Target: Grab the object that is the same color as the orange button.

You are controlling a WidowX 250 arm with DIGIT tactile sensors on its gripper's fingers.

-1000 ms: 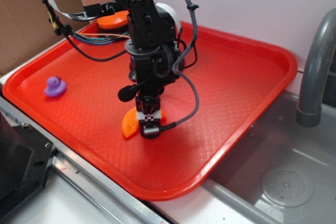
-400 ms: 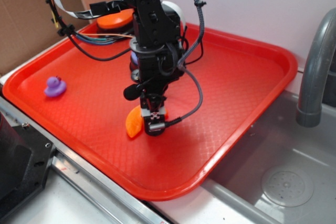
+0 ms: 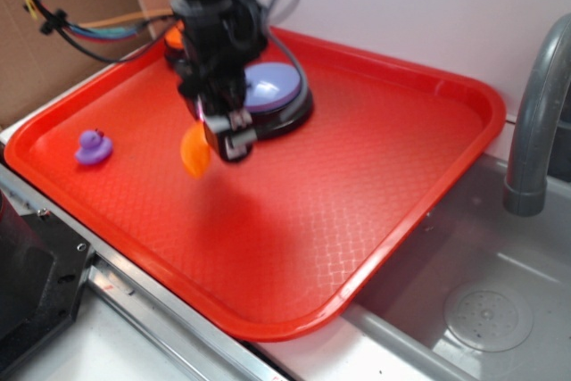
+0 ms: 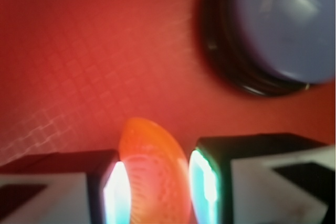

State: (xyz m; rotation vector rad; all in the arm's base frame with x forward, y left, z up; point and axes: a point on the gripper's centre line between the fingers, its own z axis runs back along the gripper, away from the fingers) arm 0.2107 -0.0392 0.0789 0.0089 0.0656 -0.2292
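My gripper is shut on the orange slice and holds it lifted above the red tray, left of the lavender-blue button. In the wrist view the ridged orange slice sits clamped between my two fingers, with the lavender-blue button ahead at the upper right. The orange button is mostly hidden behind my arm at the tray's back left; only a sliver shows.
A tiny purple duck sits near the tray's left edge. A grey faucet and a steel sink lie to the right. Cardboard stands at the back left. A metal rail runs along the tray's front.
My gripper has risen off the tray and moved back and to the left with the orange slice in it. The lavender-blue button, hidden before, now shows.
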